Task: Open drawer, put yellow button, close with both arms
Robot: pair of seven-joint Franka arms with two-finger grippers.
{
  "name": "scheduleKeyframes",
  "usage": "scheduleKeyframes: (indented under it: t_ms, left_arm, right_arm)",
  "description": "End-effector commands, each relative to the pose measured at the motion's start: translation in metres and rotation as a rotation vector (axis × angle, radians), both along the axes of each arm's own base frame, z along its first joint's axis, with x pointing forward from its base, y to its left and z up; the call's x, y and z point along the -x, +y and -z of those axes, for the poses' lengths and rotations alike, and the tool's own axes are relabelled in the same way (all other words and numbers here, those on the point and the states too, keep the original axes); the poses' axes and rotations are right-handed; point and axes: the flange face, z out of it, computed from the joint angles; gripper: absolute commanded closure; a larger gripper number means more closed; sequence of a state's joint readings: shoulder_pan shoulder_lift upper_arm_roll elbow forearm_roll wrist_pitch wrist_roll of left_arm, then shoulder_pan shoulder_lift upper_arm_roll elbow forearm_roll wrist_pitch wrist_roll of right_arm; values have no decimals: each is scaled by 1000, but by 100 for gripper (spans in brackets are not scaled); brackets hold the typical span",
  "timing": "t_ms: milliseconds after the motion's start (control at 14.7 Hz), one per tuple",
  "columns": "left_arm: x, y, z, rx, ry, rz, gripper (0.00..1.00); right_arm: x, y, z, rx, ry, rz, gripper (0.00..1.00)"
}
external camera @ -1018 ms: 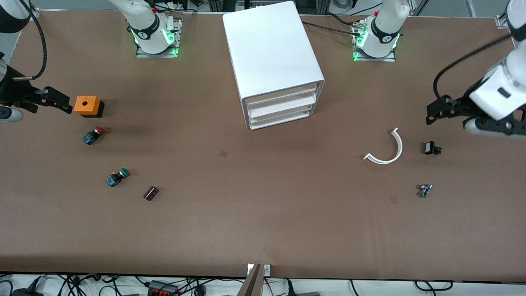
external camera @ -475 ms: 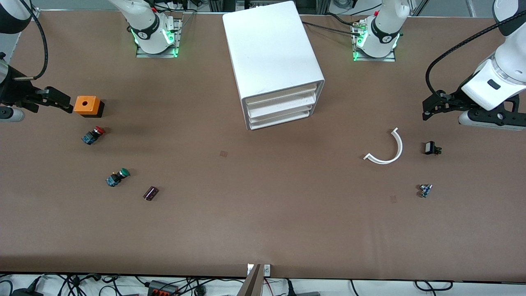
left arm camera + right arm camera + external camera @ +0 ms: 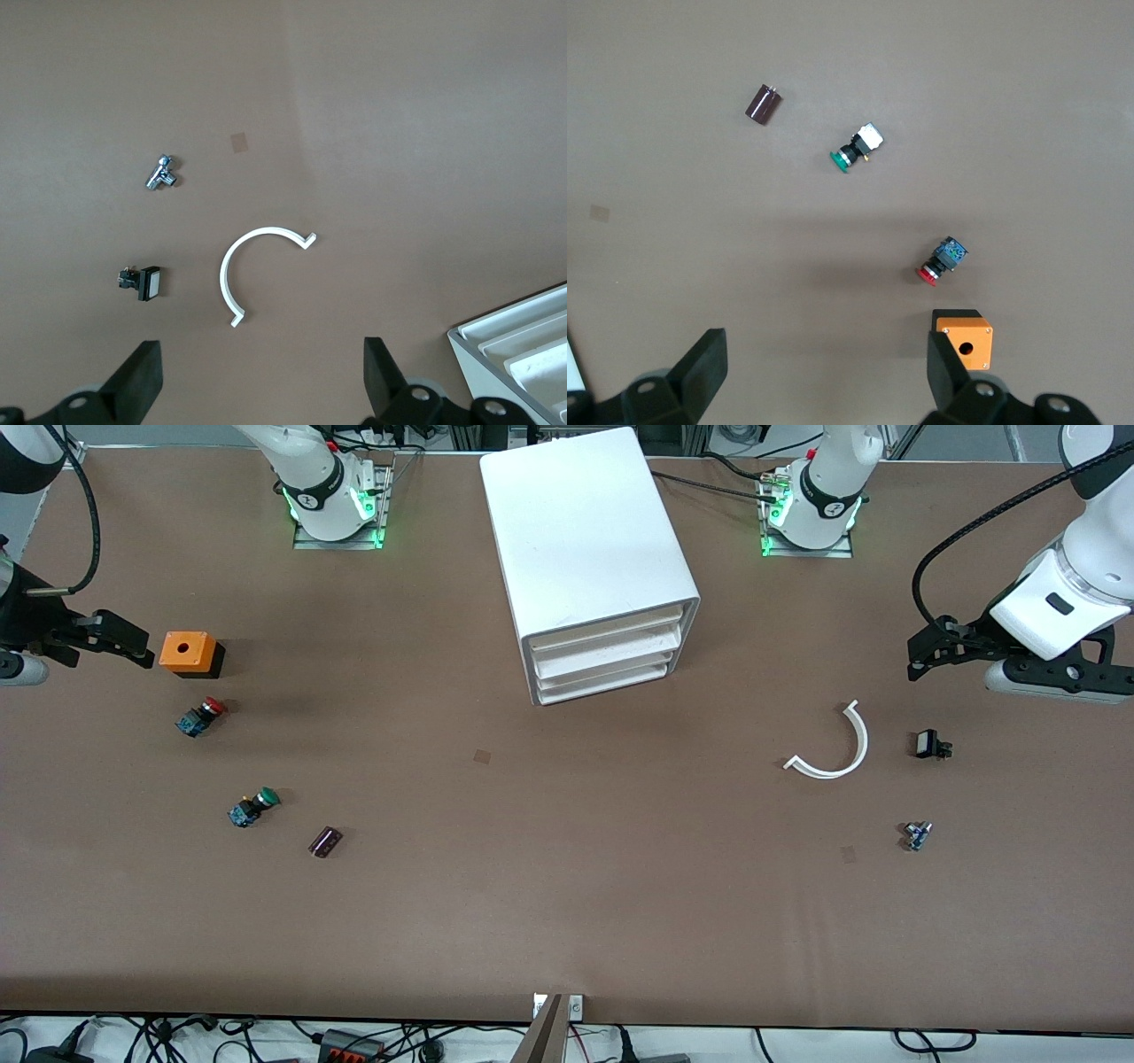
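The white cabinet [image 3: 589, 540] stands at the middle of the table near the robots' bases. Its uppermost drawer [image 3: 611, 627] is shut, like the two below it. A corner of the cabinet shows in the left wrist view [image 3: 523, 341]. The yellow button is not in any view. My left gripper [image 3: 926, 657] is open and empty, up over the table at the left arm's end; it also shows in the left wrist view [image 3: 263, 372]. My right gripper [image 3: 124, 642] is open and empty beside an orange box [image 3: 188, 653]; it also shows in the right wrist view [image 3: 824, 367].
A red-capped switch [image 3: 200, 716], a green-capped switch [image 3: 253, 807] and a dark cylinder [image 3: 324, 841] lie toward the right arm's end. A white curved strip [image 3: 837, 746], a black part [image 3: 930, 745] and a small metal part [image 3: 916, 835] lie toward the left arm's end.
My left gripper has drawn back slightly toward the robots' bases, away from the black part. The right gripper has barely moved. Nothing on the table has moved.
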State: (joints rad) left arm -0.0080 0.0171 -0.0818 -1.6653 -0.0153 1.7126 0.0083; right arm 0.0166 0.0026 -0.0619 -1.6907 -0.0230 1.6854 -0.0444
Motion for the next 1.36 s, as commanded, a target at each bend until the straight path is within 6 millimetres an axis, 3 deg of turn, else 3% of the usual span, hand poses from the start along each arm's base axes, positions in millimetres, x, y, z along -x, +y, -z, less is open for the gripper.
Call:
scheduleKeyframes:
  t_ms: [0, 1290]
  left_arm:
    - [9, -1, -6, -13, 1, 1, 0]
    - [12, -1, -7, -13, 23, 1, 0]
  right_arm:
    - [7, 0, -10, 14, -13, -13, 0]
    - [9, -3, -11, 14, -2, -11, 0]
